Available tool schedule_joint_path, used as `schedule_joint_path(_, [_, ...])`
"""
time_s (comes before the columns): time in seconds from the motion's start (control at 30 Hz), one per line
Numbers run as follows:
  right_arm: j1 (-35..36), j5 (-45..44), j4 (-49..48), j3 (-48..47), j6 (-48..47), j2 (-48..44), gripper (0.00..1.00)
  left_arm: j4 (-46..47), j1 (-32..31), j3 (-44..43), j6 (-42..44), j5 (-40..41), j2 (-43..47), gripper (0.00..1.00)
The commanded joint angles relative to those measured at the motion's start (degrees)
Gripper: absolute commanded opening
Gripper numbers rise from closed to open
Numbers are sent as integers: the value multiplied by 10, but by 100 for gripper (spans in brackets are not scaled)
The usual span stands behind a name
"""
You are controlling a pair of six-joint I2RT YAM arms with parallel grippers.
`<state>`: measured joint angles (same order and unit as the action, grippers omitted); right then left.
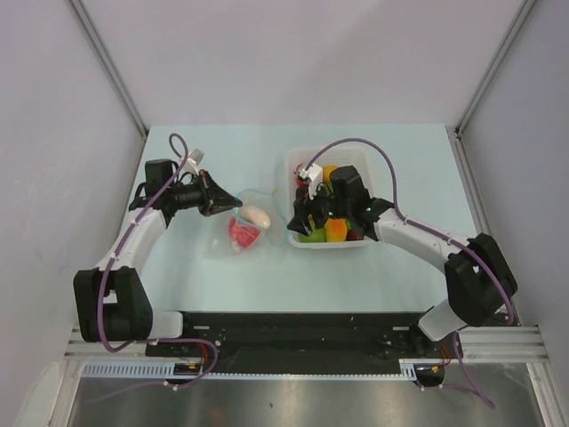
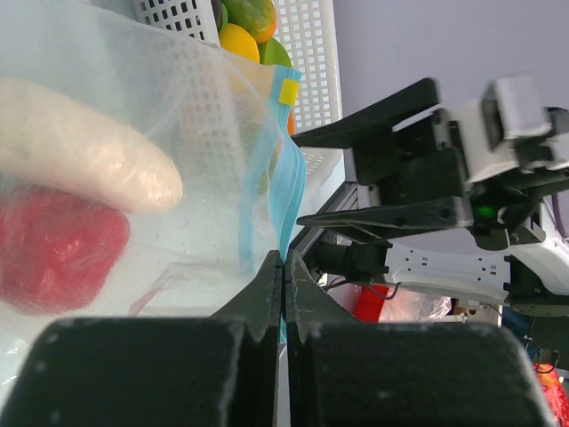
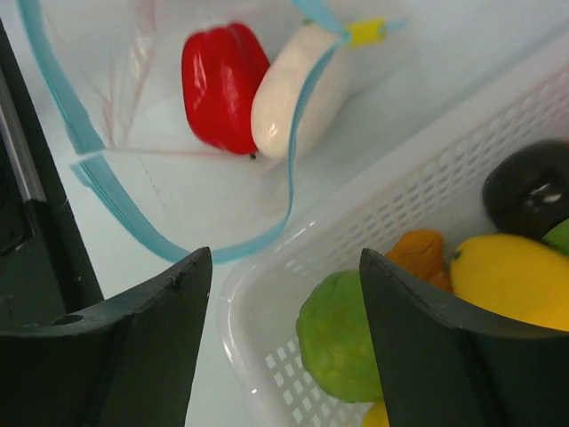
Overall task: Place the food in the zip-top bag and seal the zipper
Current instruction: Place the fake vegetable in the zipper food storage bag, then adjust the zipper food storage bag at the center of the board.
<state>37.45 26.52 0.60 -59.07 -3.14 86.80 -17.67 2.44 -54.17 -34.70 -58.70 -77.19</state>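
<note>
On pale-blue table (image 1: 391, 258) w/ grey walls (image 1: 293, 53), left claw (image 2: 283, 267) pinching zipper (image 2: 292, 187), right claw (image 3: 280, 267) open over basket (image 3: 400, 205)

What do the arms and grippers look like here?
Both the left arm and right arm have white links with black joints, each trailed by a purple cable. The left gripper and right gripper have black tapering fingers; a green light glows near the right one.

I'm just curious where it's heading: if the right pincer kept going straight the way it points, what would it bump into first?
The open right pincer would probably hit the white basket's rim or the green fruit just inside; depth is unclear.
</note>
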Motion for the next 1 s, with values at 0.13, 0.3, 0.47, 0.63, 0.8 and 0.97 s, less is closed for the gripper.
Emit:
schedule_joint_path(0.13, [7,35,-1,-49,29,36,64,16,5,-15,-9,-14,16,0])
schedule_joint_path(0.3, [10,24,-48,-58,21,65,60,17,5,-14,-9,-17,13,0])
schedule_joint_path(0.47, [10,26,-56,-69,7,99,56,16,5,-18,-9,-19,12,0])
schedule_joint_path(0.63, [13,55,-47,-82,15,107,16,10,6,-25,-8,-18,16,0])
schedule_joint_path(0.8, [2,118,-53,-111,93,65,0,-36,7,-44,24,-9,30,0])
schedule_joint_path(0.97, [-8,149,-68,-132,205,7,0,-148,10,-102,109,58,63,0])
